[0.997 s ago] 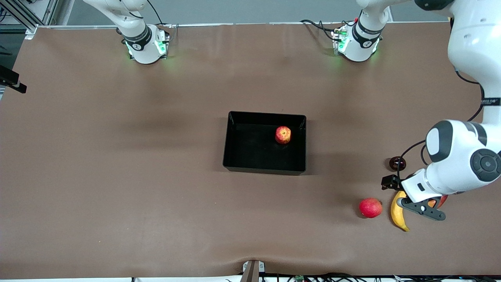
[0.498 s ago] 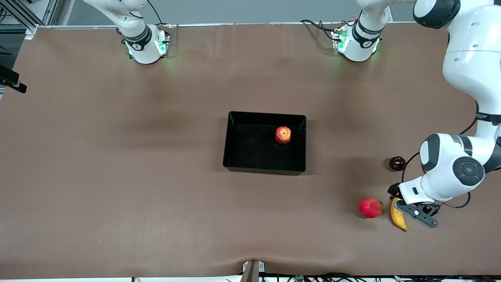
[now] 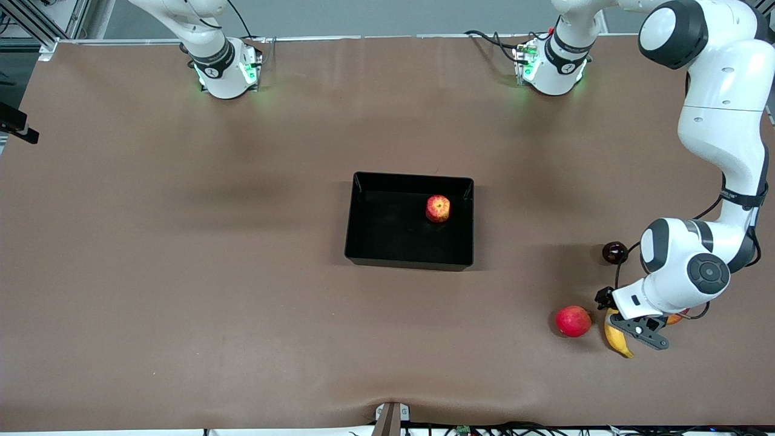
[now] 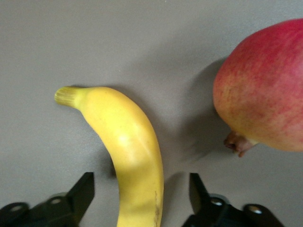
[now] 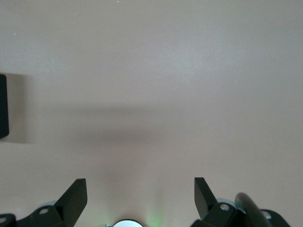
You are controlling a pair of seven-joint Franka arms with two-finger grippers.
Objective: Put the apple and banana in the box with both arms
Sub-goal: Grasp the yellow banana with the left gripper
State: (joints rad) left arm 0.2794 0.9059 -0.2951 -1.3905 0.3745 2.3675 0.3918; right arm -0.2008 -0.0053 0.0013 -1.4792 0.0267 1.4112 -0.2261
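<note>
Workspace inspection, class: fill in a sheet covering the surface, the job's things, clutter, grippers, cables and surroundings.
Surface: brown table.
Job's things: apple inside the black box; banana on the table toward the left arm's end.
Clutter: pinkish-red pomegranate beside the banana; small dark fruit; red-yellow fruit.
Grippers: left gripper straddles the banana, fingers apart; right gripper open over bare table.
Cables: black cable at the left wrist.
Surroundings: metal frame beyond the table.

In the front view the left pincer (image 3: 643, 330) covered the banana (image 3: 617, 343) at its middle. The left wrist view's edge cut off the pinkish-red fruit (image 4: 265, 90) and the banana's lower end.
</note>
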